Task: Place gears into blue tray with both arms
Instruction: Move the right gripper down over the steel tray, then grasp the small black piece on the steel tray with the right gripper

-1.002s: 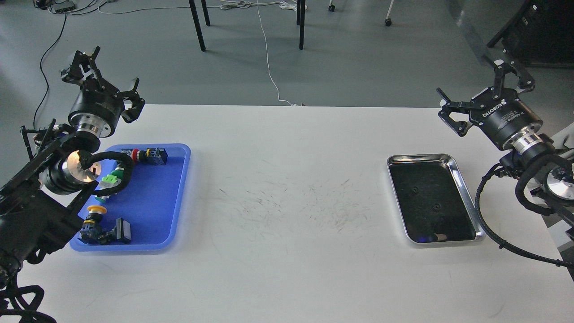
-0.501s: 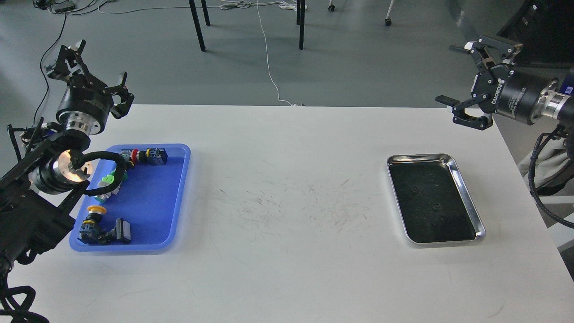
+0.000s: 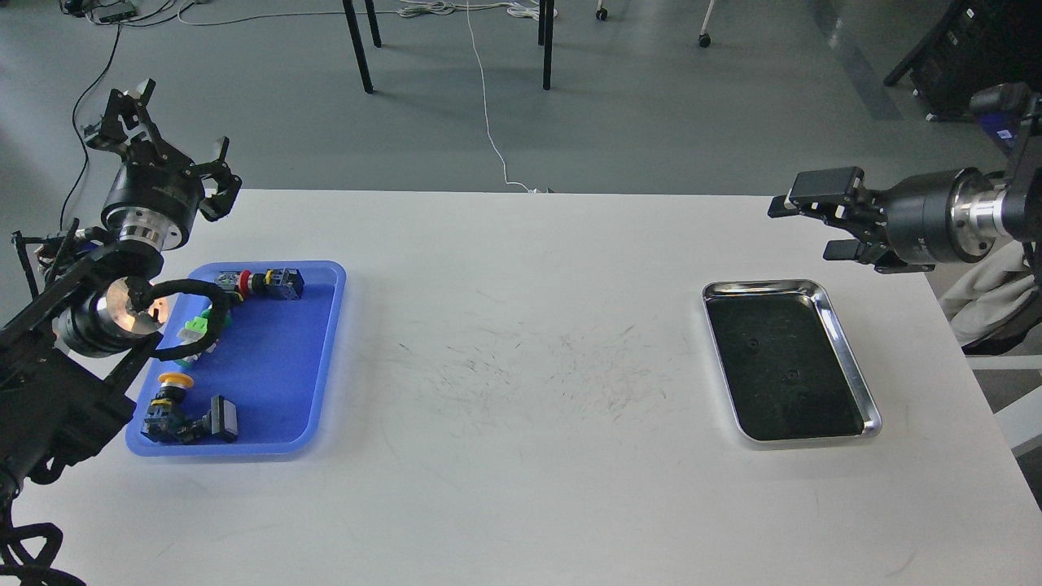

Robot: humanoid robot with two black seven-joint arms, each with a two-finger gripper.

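Observation:
The two gears (image 3: 754, 344) (image 3: 790, 375) lie as faint small discs on the dark bottom of the silver tray (image 3: 847, 350) at the right of the table. The blue tray (image 3: 281, 366) sits at the left and holds push-button switches, no gears. My right gripper (image 3: 806, 228) points left just beyond the silver tray's far end, raised above the table, open and empty. My left gripper (image 3: 167, 146) is held up behind the blue tray's far left corner, open and empty.
Red-capped (image 3: 260, 282), green-capped (image 3: 198, 328) and yellow-capped (image 3: 175, 382) switches lie along the blue tray's left side, partly behind my left arm's cable loop. The white table (image 3: 521, 456) has scuff marks in its middle. Chair legs and cables are on the floor beyond.
My right gripper swung from pointing upward to pointing left and came down toward the silver tray's far end. My left gripper shifted slightly left and back. The gears have not moved.

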